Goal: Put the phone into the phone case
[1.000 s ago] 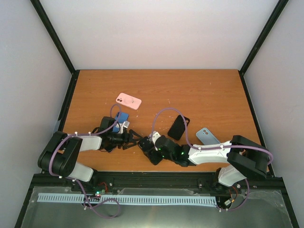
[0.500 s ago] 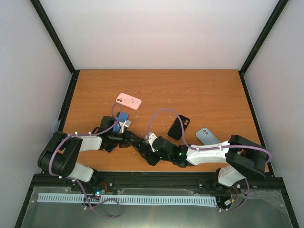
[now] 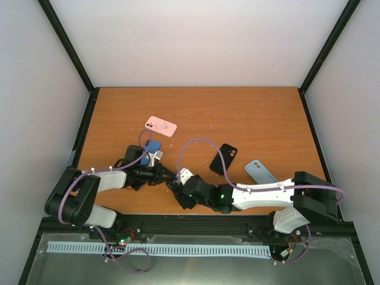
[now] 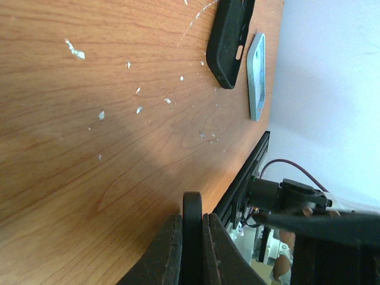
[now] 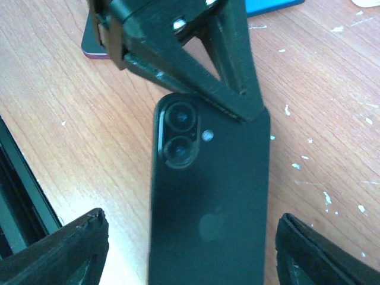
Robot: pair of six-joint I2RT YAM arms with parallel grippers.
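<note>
The phone (image 5: 208, 202), black with twin lenses, sits left of the black case (image 3: 223, 158) and nearer the arm bases, with its back toward the right wrist camera. The left claw (image 4: 192, 237) is fully closed on the phone's lens end, pinching the thin body across its faces. The right claw (image 5: 193, 252) stands wide, one finger off each long side of the phone, gripping nothing. We cannot tell whether the phone rests on the desk (image 3: 255, 113).

We judge the phone rigid, dense for its size and slick on the back, so a pinch at one end lets it pivot. We recommend a hold across the long edges at mid-length, clear of the lenses. The case probably flexes and slides when pressed.

A light-blue case (image 3: 260, 172) lies just right of the black case and limits approach from that side. A pink item (image 3: 161, 126) and a blue item (image 3: 152, 147) lie well to its left. The purple cable (image 3: 196, 142) arcs over the black case and may snag.
</note>
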